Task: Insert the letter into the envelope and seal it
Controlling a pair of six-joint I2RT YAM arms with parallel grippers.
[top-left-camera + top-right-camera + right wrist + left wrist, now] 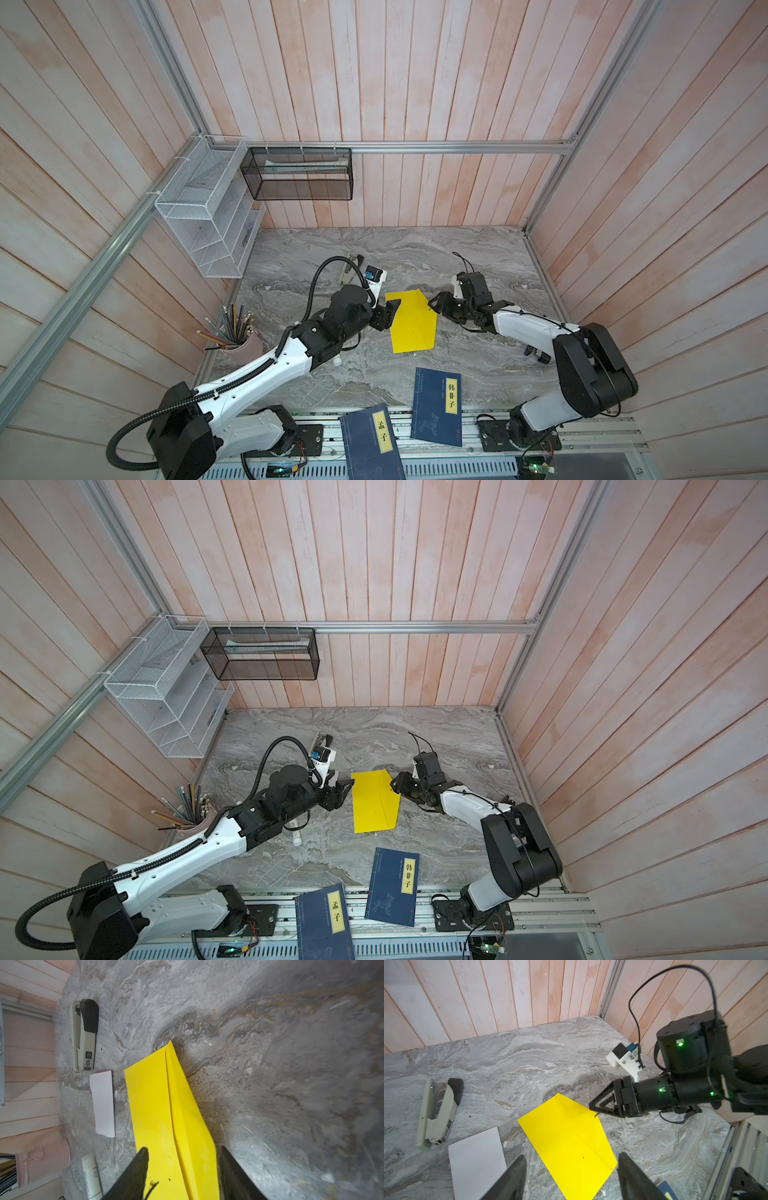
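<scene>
Bright yellow flat paper envelope sits between the spread jaws of the right gripper; the left gripper, jaws also spread, hovers at its opposite edge. The thin white paper letter lies just beside it on the grey marbled counter. Both look light and floppy, best pinched at an edge.

A matt yellow paper envelope with sharp creases. A plain white paper letter, smooth and matt. The grey surface looks like marbled stone, smooth with a faint sheen. The stapler has a dull beige body and a matt black cap. Pale, pink-washed wood plank walls carry brushed metal rails. A white basket and a black basket are wire mesh. The books have matt blue covers.
</scene>
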